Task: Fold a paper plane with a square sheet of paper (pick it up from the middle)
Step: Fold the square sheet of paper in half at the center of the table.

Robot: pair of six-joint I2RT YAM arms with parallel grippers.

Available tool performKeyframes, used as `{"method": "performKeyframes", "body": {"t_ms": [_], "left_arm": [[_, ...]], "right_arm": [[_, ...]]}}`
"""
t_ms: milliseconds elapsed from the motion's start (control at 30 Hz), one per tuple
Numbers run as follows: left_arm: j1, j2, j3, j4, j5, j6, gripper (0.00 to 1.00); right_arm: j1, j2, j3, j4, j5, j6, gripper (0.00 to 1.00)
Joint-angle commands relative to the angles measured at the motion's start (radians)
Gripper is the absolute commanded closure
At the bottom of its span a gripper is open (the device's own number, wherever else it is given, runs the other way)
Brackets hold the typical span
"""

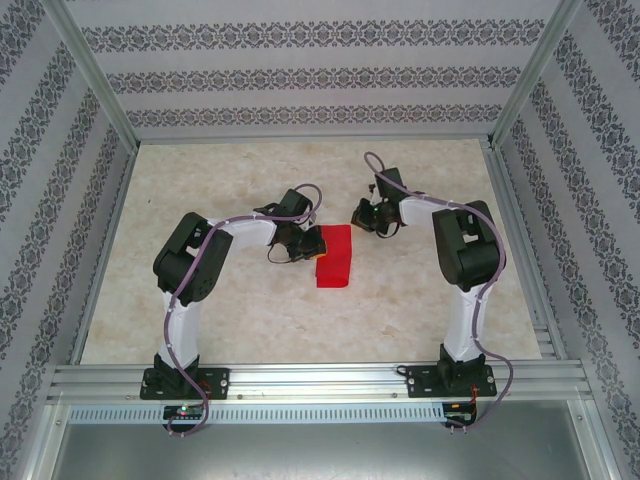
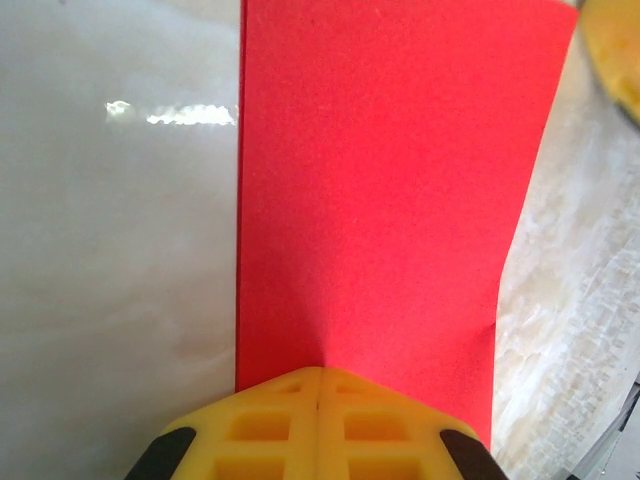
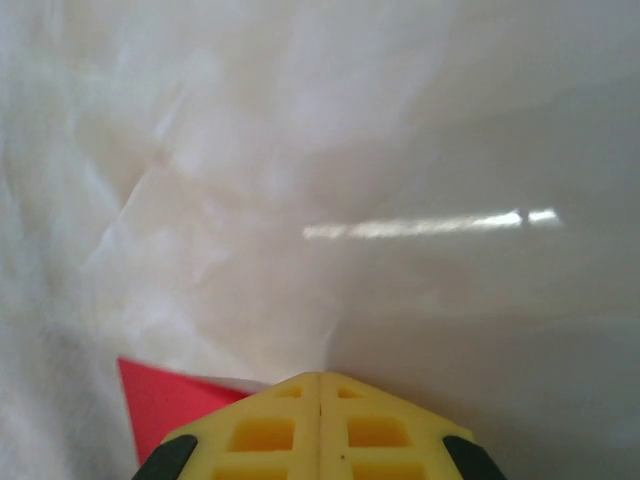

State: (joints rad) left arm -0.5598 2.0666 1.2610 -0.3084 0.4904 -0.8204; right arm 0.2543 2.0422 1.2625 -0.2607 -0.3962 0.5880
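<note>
The square sheet of paper [image 1: 335,257] lies on the table as a bright red upright rectangle, seemingly folded in half. The paper plane is out of view. My left gripper [image 1: 311,246] is shut at the sheet's left edge. In the left wrist view its yellow tips [image 2: 320,371] rest together on the red paper [image 2: 380,190], which runs away from them. My right gripper [image 1: 363,217] is shut beside the sheet's far right corner. In the right wrist view its tips [image 3: 320,376] sit on bare table, with a red corner of the paper [image 3: 165,410] at the lower left.
The pale marble-patterned table [image 1: 250,310] is fenced by an aluminium frame [image 1: 300,378] and patterned walls. A yellow finger of the right gripper [image 2: 615,60] shows at the top right of the left wrist view.
</note>
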Motion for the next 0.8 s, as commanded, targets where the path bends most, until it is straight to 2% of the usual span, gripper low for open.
{"method": "performKeyframes", "body": {"t_ms": [0, 200, 367, 533, 767], "left_arm": [[-0.007, 0.134, -0.106, -0.241, -0.189, -0.014, 1.0], [-0.007, 0.14, -0.106, -0.23, -0.186, -0.013, 1.0], [-0.006, 0.14, -0.11, -0.222, -0.187, -0.014, 1.0], [-0.006, 0.139, -0.115, -0.204, -0.174, -0.017, 1.0], [-0.006, 0.135, -0.117, -0.205, -0.179, -0.02, 1.0]], "right_arm": [[-0.032, -0.012, 0.033, -0.017, 0.05, -0.04, 1.0], [0.01, -0.152, -0.051, -0.03, -0.054, -0.058, 1.0], [0.091, -0.211, -0.18, -0.017, -0.127, -0.013, 1.0], [0.149, -0.218, -0.24, 0.022, -0.156, 0.039, 1.0], [0.191, -0.176, -0.229, -0.01, -0.164, 0.035, 1.0]]}}
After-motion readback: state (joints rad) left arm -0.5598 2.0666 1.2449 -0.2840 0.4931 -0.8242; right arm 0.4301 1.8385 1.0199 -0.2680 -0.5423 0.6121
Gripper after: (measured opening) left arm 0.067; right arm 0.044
